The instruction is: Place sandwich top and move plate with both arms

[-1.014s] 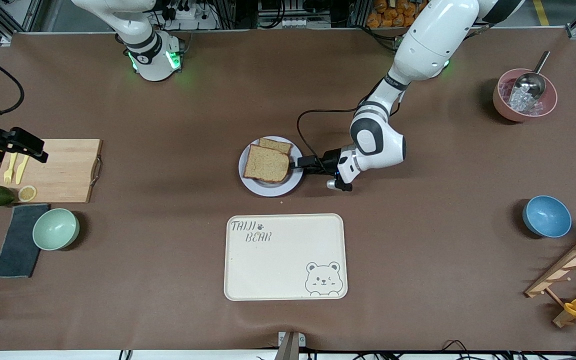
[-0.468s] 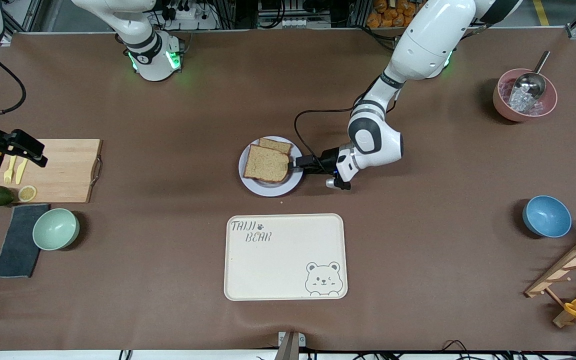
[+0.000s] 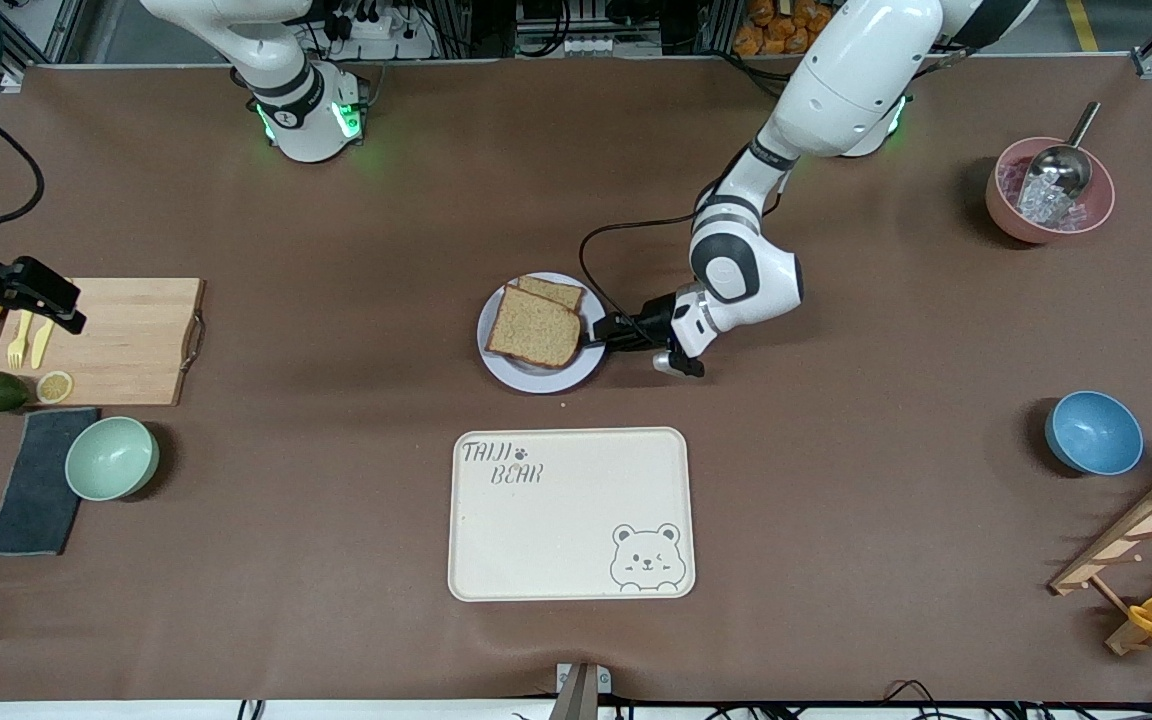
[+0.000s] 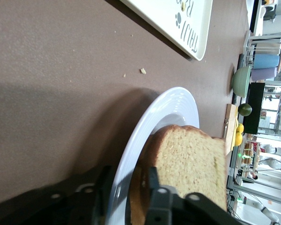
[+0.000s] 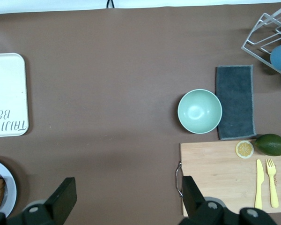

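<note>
Plate (image 3: pixel 502 358): small, round, pale grey-lavender, raised rim, glossy; on desk (image 3: pixel 836 480), farther from front camera than cream bear-print tray (image 3: pixel 570 515).

Sandwich top (image 3: pixel 535 327): squarish speckled brown slice, darker crust, on plate over second slice.

Left end effector (image 3: pixel 604 331): fingers (image 4: pixel 154 183) straddle plate rim, narrowed, not yet pinching it.

Right end effector (image 3: pixel 61 311): wide open, empty, over wooden cutting board (image 3: pixel 126 340), waiting.

Advice: pinch rim firmly, keep plate level so bread stays put.

Bright, even overhead light — soft short shadows beside the bowls; the plate (image 4: pixel 178 110) casts a broad shadow, and the close black claw parts blur.
</note>
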You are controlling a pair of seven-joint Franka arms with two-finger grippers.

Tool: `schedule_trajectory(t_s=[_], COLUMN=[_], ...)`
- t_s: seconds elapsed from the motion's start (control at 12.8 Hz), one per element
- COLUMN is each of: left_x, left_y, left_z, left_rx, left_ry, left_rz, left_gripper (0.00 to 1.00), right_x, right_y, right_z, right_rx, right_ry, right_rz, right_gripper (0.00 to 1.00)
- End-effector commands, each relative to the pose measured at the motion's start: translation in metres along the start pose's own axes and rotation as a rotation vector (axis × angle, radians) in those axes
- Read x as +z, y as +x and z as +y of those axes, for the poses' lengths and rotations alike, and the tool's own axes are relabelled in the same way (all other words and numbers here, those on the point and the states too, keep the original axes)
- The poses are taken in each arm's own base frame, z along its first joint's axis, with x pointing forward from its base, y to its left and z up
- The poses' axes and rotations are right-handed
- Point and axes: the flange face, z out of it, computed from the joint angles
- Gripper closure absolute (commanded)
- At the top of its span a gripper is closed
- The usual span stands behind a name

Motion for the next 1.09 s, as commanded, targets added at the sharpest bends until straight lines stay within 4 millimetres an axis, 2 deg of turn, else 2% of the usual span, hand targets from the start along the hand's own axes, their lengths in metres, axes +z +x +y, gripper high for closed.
schedule_trajectory(t_s=[0.0, 0.47, 1.01], left_x=[0.004, -0.001, -0.019], left_y=[-0.010, -0.011, -0.014], left_z=[-0.003, -0.001, 0.029], left_rx=[0.008, -0.022, 0.027], left_ry=[0.007, -0.003, -0.044], left_rz=[0.021, 0.045, 0.078], left_gripper=[1.00, 1.00, 1.00], right_x=[-0.007, -0.007, -0.002], right_y=[0.000, -0.001, -0.004], right_z=[0.002, 0.004, 0.007], right_rx=[0.018, 0.017, 0.027], right_ry=[-0.014, -0.017, -0.016], right_rz=[0.004, -0.002, -0.036], right_gripper=[0.00, 0.00, 0.00])
